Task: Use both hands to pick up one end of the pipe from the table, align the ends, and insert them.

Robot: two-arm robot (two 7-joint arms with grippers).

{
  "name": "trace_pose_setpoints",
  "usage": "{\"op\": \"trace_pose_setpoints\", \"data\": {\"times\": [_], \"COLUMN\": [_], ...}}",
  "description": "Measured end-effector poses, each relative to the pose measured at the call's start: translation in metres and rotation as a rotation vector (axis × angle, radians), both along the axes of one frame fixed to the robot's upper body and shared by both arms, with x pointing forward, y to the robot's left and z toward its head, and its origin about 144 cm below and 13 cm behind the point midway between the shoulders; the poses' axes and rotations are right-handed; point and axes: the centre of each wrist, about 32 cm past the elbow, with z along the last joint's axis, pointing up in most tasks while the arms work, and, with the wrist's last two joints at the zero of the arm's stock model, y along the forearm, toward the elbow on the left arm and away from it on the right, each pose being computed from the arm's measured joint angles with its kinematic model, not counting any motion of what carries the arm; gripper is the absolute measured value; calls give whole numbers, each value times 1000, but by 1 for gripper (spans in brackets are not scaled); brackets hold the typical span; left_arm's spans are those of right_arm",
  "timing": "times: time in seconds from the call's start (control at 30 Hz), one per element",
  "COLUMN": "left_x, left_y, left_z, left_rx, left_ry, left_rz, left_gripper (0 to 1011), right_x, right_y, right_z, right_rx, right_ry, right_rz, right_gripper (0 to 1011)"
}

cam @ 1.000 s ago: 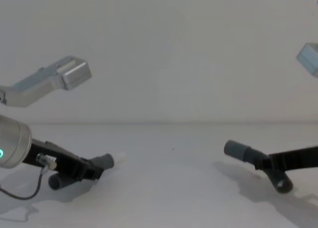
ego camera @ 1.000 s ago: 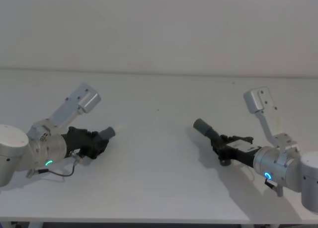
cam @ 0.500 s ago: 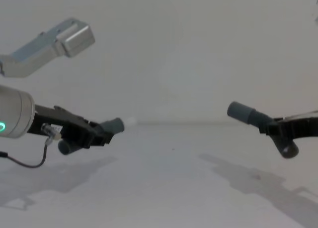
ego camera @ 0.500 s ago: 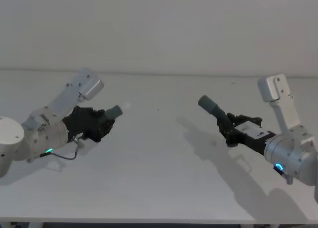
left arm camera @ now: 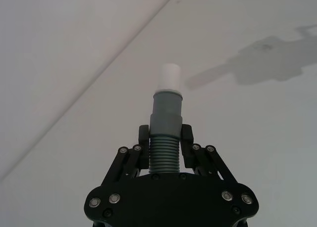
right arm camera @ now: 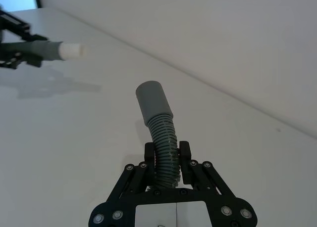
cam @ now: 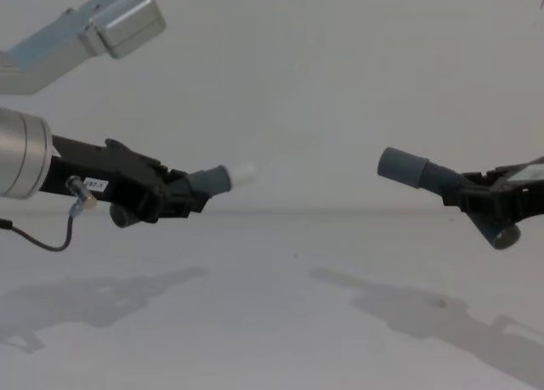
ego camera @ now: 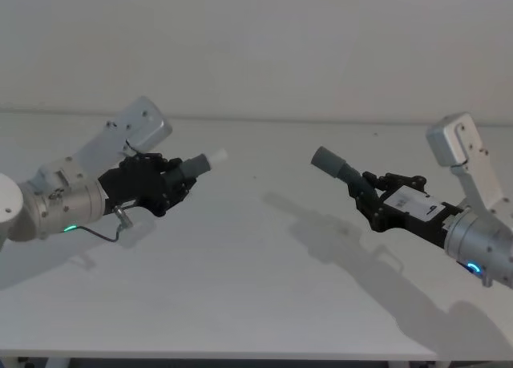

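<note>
Alignment ahead: the left gripper (left arm camera: 166,138) pinches the white-tipped hose (left arm camera: 166,119), the right gripper (right arm camera: 167,155) the socket hose (right arm camera: 159,119), ends (cam: 399,166) jutting forward, well apart.

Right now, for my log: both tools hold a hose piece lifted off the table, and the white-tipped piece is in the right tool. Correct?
One slip: the white-tipped piece is in the left tool, as the head view shows. The right tool holds the plain socket piece. Both are lifted off the table.
</note>
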Motion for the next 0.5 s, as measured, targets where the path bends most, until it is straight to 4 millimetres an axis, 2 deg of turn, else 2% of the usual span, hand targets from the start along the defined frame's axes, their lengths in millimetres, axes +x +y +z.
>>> {"op": "trace_pose_setpoints", "data": {"times": [0.5], "left_x": [5], "left_y": [12], "left_z": [11], "left_rx": [35], "left_ry": [-51], "left_rz": [-167], "left_gripper": [364], "right_x": [-1], "right_y": [-20], "right_z": [4], "right_rx": [-57], "right_ry": [-47], "right_rz": [230], "right_gripper": [290]}}
